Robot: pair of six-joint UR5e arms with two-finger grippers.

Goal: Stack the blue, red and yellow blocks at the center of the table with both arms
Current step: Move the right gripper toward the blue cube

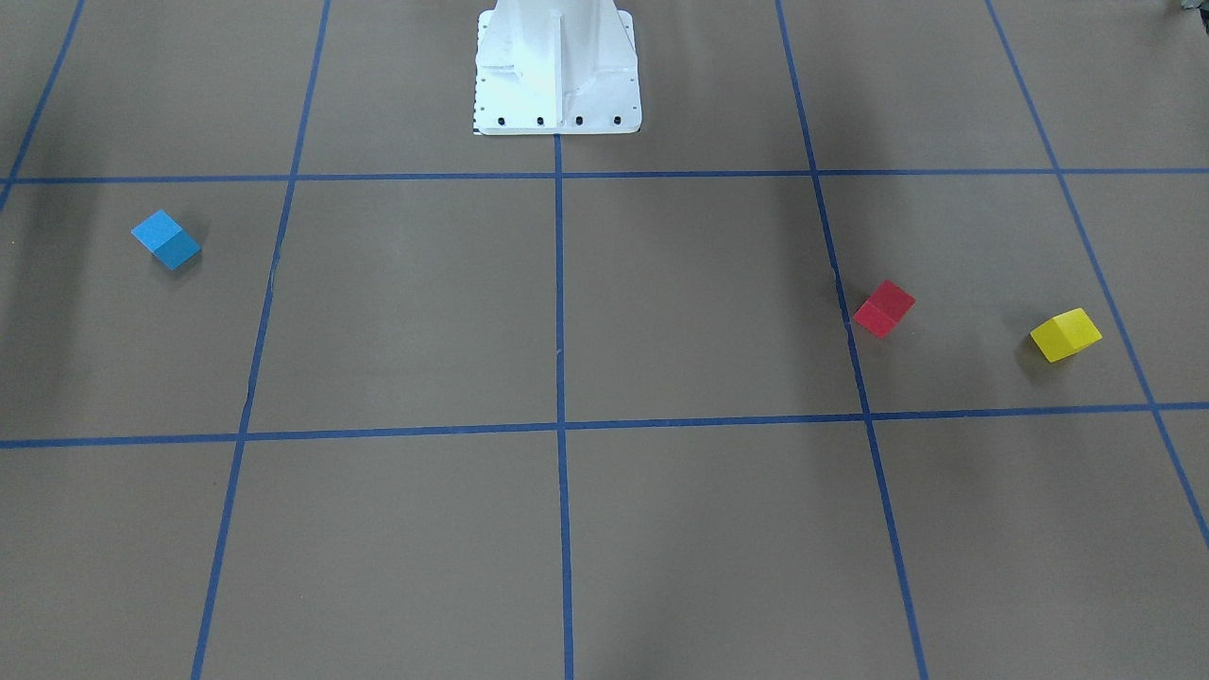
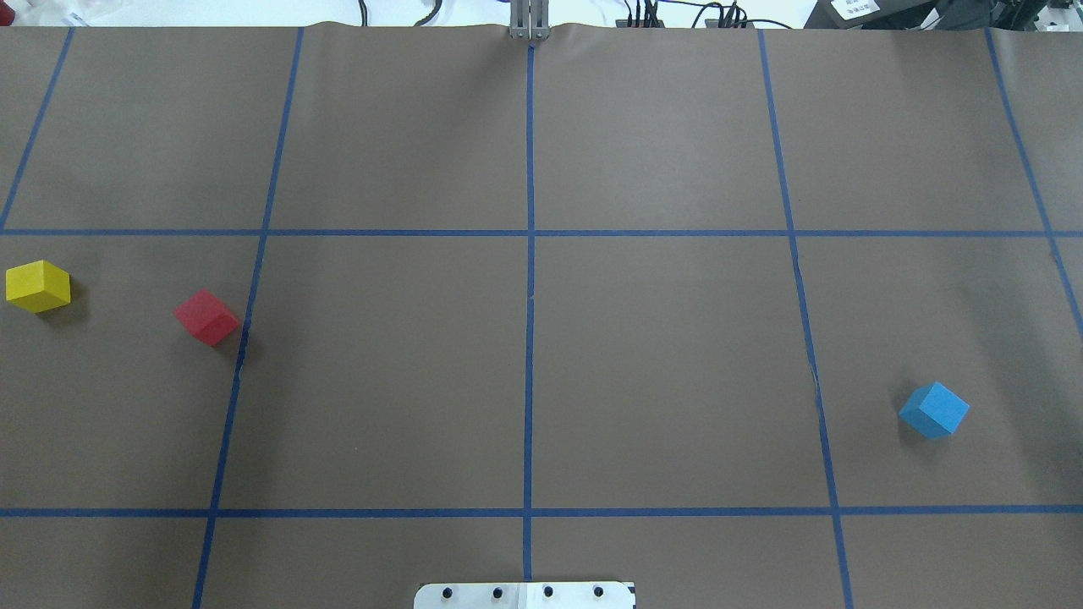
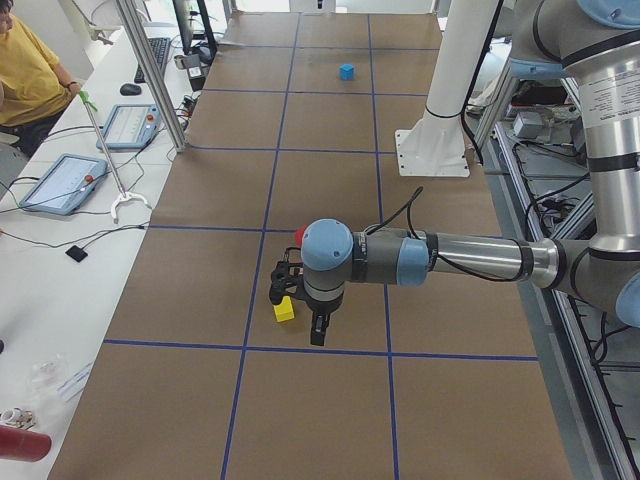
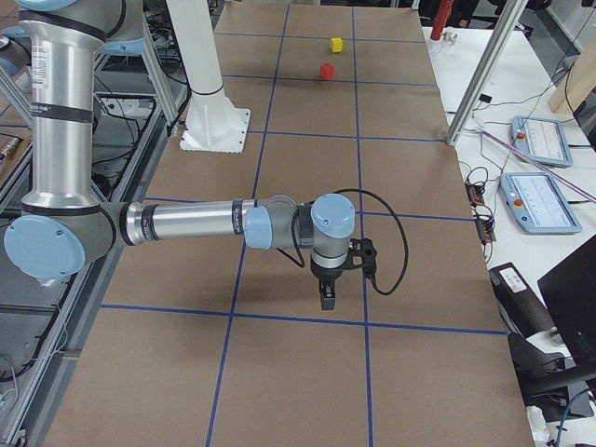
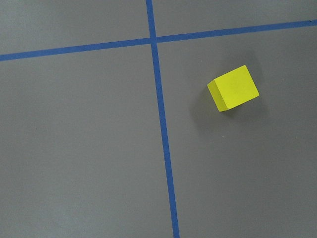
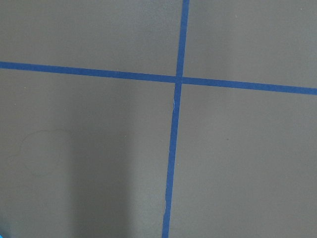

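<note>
Brown table (image 2: 677,338): yellow block (image 2: 37,286) near red block (image 2: 206,317), blue block (image 2: 934,409) well apart from it. I can't tell how the left gripper (image 3: 298,312) or right gripper (image 4: 326,296) fingers stand.

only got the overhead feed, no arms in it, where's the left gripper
observer: In the exterior left view the left gripper hangs above the table near the yellow block.
operator: is the block centred under its wrist cam
observer: No, upper right in the left wrist view, right of a tape line.
operator: and the right gripper
observer: The exterior right view shows the right gripper pointing down above the table; open or shut, I cannot tell.
</note>
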